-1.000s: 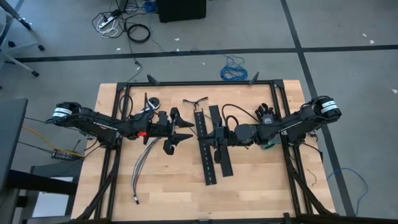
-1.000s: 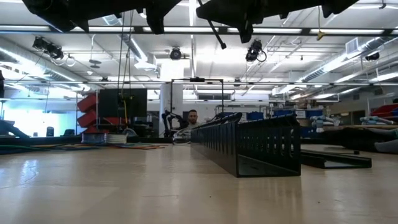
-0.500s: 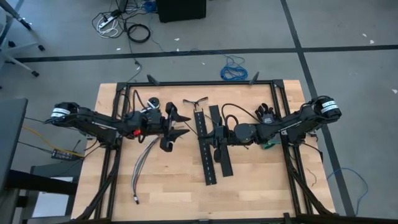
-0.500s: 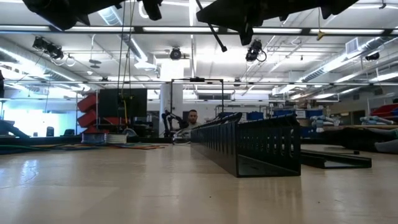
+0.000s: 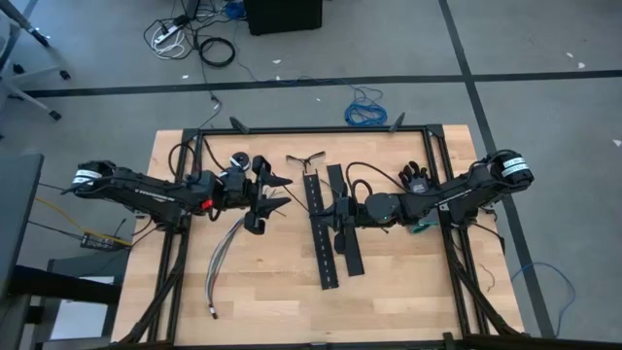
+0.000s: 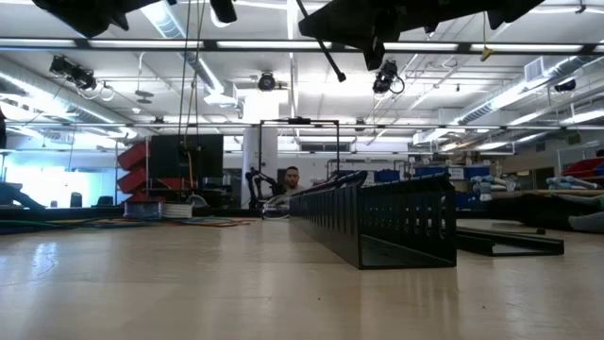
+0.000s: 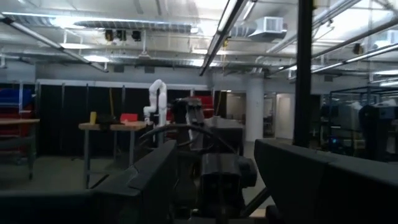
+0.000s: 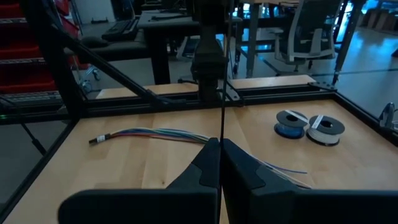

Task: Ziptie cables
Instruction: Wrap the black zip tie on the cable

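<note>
The right gripper point(image 8: 219, 163) is clamped on 1 thin black ziptie point(image 8: 222, 87); the left gripper point(image 5: 266, 194), half-open and empty, hangs above the cables point(image 5: 225, 255). No containers show on the table.

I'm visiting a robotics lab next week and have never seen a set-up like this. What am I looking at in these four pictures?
This is a robot with two dark arms working at a wooden table. One picture looks straight down from above. One looks level across the tabletop. The other two come from cameras on the arms' wrists, so each arm's own fingers show at the bottom.

On the table lie a loose bundle of thin cables, some wide black perforated strips and two small spools, one blue and one white.

The right hand is shut on a thin black ziptie, which stands up between its fingers. The left hand hangs open near one end of the cables and holds nothing.
</note>
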Robot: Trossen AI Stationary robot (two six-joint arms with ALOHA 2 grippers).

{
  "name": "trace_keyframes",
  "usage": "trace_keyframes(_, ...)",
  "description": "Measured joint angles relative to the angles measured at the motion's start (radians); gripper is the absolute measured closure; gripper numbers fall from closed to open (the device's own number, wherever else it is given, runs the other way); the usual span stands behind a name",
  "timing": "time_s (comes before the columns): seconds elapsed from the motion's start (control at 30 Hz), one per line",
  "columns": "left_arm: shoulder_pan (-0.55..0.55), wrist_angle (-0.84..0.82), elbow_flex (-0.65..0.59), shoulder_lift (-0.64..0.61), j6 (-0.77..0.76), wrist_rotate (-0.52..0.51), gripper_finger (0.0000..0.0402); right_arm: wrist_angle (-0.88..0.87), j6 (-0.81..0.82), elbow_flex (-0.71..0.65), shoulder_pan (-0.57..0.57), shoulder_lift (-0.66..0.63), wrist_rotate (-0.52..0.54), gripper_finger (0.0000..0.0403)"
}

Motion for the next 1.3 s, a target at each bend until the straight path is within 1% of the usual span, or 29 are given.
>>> trace_keyframes(0.17,0.000,-0.007,0.000,0.001,0.000,-0.025,0.0198,0.000,0.000,0.000,0.000,0.000,0.000,0.0403)
trace_keyframes(0.33,0.000,-0.002,0.000,0.001,0.009,-0.025,0.0232,0.001,0.000,0.000,0.000,0.000,0.000,0.0403)
trace_keyframes(0.5,0.000,0.001,0.000,0.001,0.049,-0.025,0.0281,0.000,0.000,0.000,0.000,0.000,0.000,0.0403)
trace_keyframes(0.57,0.000,0.001,0.000,0.001,0.054,-0.025,0.0315,0.000,0.000,0.000,0.000,0.000,0.000,0.0403)
trace_keyframes(0.67,0.000,0.000,0.000,0.001,0.073,-0.021,0.0380,0.000,0.000,0.000,0.000,0.000,0.000,0.0403)
trace_keyframes(0.7,0.000,0.001,0.000,0.001,0.077,-0.014,0.0390,0.000,0.000,0.000,0.000,0.000,0.000,0.0403)
trace_keyframes(0.9,0.000,-0.006,0.000,0.001,0.079,-0.006,0.0400,0.000,-0.033,0.000,0.000,0.000,0.000,0.0396)
trace_keyframes(1.0,0.000,-0.024,0.000,0.001,0.079,-0.006,0.0401,0.002,-0.043,0.000,0.000,0.000,0.000,0.0375)
trace_keyframes(1.07,0.000,-0.037,0.000,0.002,0.079,-0.006,0.0401,0.005,-0.043,0.000,-0.001,0.000,0.000,0.0354)
trace_keyframes(1.23,0.000,-0.062,0.000,0.002,0.081,-0.004,0.0401,0.004,-0.056,0.000,-0.019,0.000,0.000,0.0280)
trace_keyframes(1.3,0.000,-0.077,0.000,0.002,0.101,0.013,0.0401,0.004,-0.057,0.000,-0.030,-0.001,0.000,0.0251)
